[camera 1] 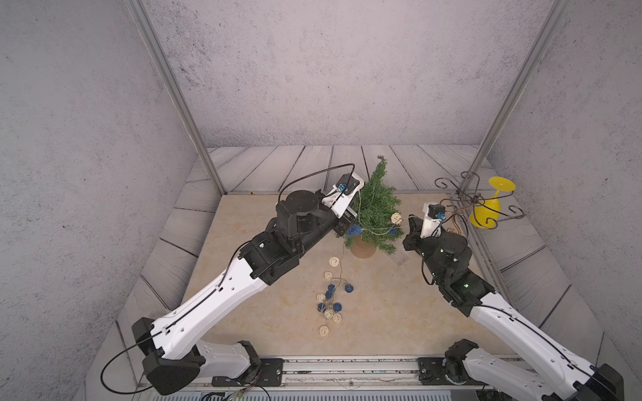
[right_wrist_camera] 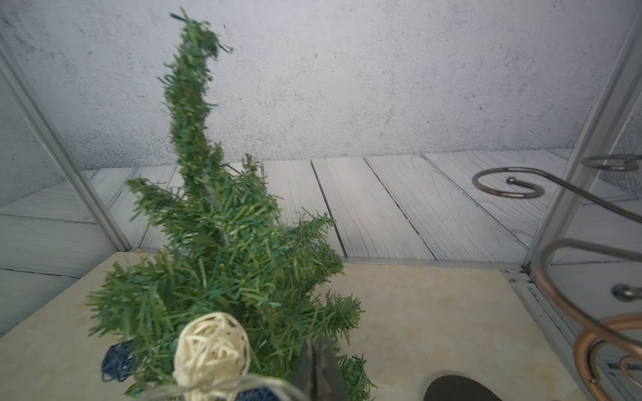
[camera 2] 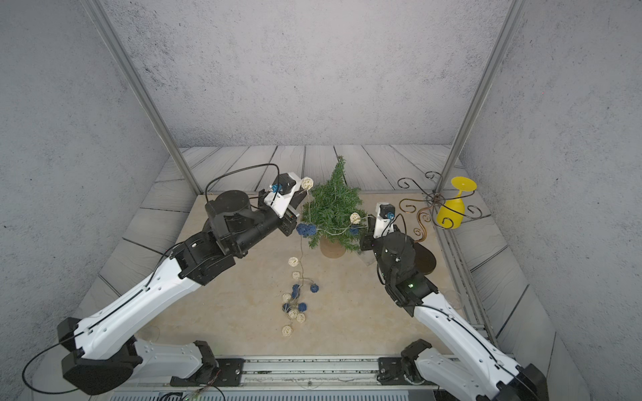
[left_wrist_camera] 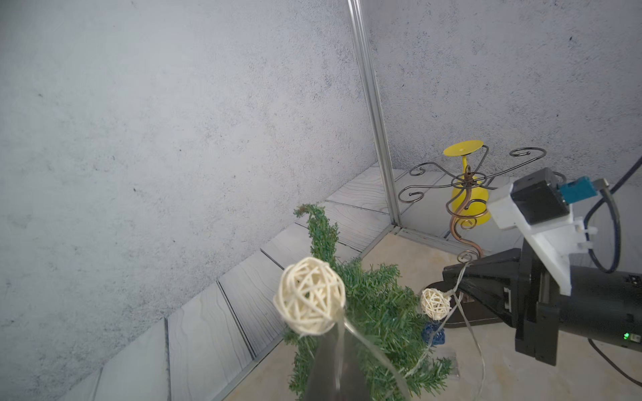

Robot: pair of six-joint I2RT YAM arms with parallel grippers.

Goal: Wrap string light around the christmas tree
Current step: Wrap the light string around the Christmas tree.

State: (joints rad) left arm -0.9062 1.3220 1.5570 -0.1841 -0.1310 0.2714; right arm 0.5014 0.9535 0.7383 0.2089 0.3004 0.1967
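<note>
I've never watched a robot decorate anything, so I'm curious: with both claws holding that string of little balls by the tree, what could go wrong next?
The left gripper and right gripper both pinch the string light, draped across the christmas tree; a hard pull could tip the tree over. The balls heaped on the table look bunched and might knot when drawn up. The wire stand close by the right gripper could snag the string.

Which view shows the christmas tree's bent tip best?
The right wrist view: the christmas tree fills it, tip near and unhidden. Both top views show the tip small and far; the left wrist view, whole but smaller.
</note>
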